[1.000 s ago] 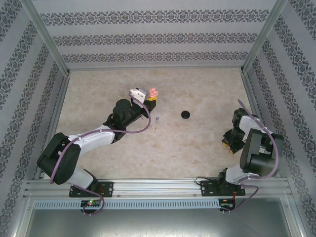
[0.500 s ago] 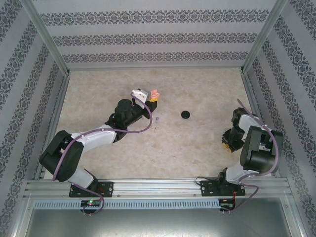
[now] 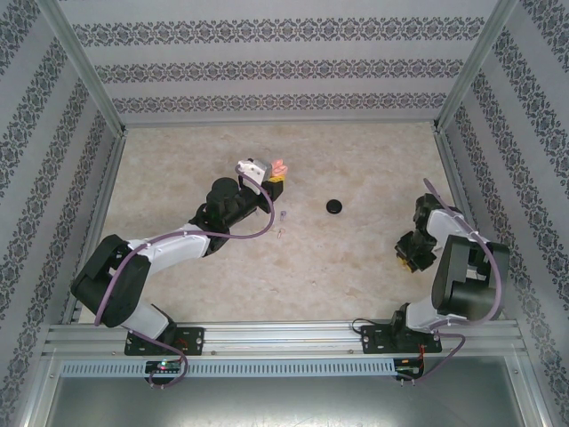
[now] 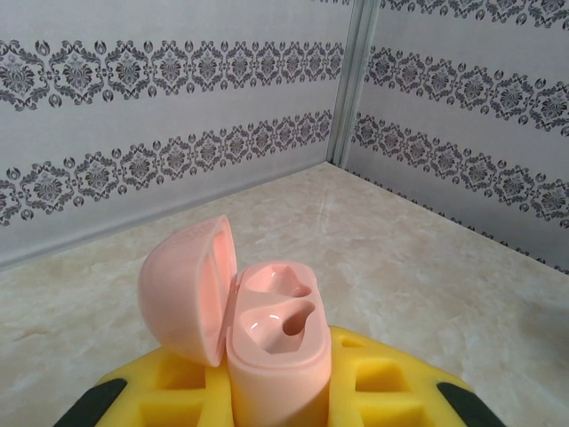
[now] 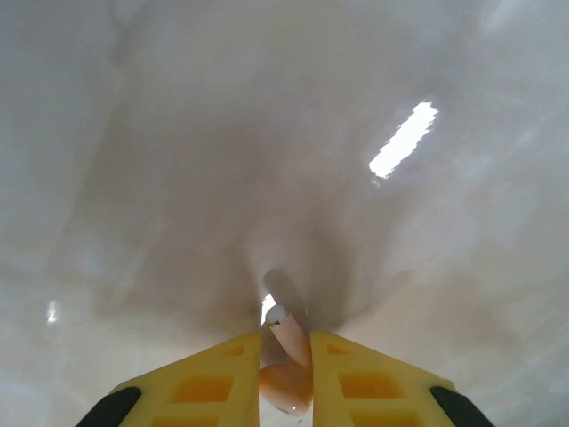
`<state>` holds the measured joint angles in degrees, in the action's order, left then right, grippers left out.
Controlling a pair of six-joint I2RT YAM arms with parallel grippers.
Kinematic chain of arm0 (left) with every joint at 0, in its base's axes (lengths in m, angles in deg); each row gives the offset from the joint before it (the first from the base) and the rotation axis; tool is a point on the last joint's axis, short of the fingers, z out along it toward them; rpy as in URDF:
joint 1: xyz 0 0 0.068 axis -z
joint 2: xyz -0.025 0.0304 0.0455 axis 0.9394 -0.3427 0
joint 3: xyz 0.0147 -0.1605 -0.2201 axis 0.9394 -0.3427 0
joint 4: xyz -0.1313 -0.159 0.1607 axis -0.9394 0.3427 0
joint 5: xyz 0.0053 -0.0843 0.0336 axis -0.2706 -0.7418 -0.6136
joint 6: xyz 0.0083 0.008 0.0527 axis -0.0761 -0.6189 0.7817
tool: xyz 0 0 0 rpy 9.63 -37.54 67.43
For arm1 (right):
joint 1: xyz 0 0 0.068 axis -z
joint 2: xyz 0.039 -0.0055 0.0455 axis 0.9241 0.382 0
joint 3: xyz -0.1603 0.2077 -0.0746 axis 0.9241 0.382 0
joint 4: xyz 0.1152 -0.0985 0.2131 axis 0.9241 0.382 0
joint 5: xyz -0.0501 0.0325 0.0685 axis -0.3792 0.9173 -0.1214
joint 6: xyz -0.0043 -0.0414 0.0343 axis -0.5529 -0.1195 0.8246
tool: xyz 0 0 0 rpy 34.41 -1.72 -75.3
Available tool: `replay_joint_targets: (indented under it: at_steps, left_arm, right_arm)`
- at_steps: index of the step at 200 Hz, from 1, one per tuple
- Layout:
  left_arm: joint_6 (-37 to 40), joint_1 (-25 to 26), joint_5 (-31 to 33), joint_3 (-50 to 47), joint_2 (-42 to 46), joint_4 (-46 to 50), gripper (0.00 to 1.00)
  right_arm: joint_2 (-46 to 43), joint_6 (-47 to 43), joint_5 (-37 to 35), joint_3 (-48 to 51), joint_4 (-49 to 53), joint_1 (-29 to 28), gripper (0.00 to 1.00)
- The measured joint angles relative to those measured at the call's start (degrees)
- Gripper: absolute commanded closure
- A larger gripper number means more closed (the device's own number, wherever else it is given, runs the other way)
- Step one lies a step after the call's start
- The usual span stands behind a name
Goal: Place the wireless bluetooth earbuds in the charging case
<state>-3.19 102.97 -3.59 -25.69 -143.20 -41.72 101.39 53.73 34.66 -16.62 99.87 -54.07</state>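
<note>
Charging case (pink) [image 4: 277, 356]: gripped upright between the left gripper's yellow fingers [image 4: 387, 378], over the far half of the table, about midway between its left and right edges. The lid [image 4: 188, 298] is hinged back and both wells are empty.
Table [image 3: 178, 285]: pale marbled top with patterned walls along the far, left and right edges.
Left arm [image 3: 169, 249]: reaches from the near-left corner towards the middle of the table.
Left gripper [image 3: 277, 181]: closed on the body of the pink case.
Right arm [image 3: 462, 276]: folded up close to the right edge, on the near half.
Right gripper [image 5: 286, 342]: points down just above the table, its fingers pinched nearly together on a pink earbud [image 5: 286, 378], whose stem sticks out past the fingertips.
Black round case [image 3: 334, 206]: lies on the table near its centre, to the right of the pink case and well apart from both grippers.
Loose earbuds [image 3: 283, 216]: two tiny ones lie on the table just on the near side of the left gripper. The farther one looks lilac. The nearer one's colour is too small to tell.
</note>
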Motion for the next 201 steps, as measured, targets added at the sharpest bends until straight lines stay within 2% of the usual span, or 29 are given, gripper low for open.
replay_joint_targets:
  at_steps: [64, 103, 150, 180, 201]
  left_arm:
    - [0.6, 0.0, 1.9, 0.0, 5.4, 2.3, 1.0]
    - [1.8, 0.0, 3.5, 0.0, 7.4, 4.4, 1.0]
    - [3.7, 0.0, 5.2, 0.0, 9.9, 8.5, 1.0]
    - [5.0, 0.0, 6.1, 0.0, 12.4, 11.5, 1.0]
    - [5.3, 0.0, 6.4, 0.0, 14.4, 13.5, 1.0]
  right_arm:
    - [-5.0, 7.5, 3.9, 2.0, -0.5, -13.0, 0.81]
    - [-5.2, 14.9, 5.0, 1.5, -2.1, -26.0, 0.8]
    - [4.4, 24.2, 5.6, -5.7, -6.2, -42.9, 0.8]
    - [11.2, 27.9, 5.7, -11.4, -8.8, -49.3, 0.79]
    - [14.6, 29.8, 5.7, -14.7, -9.9, -52.1, 0.72]
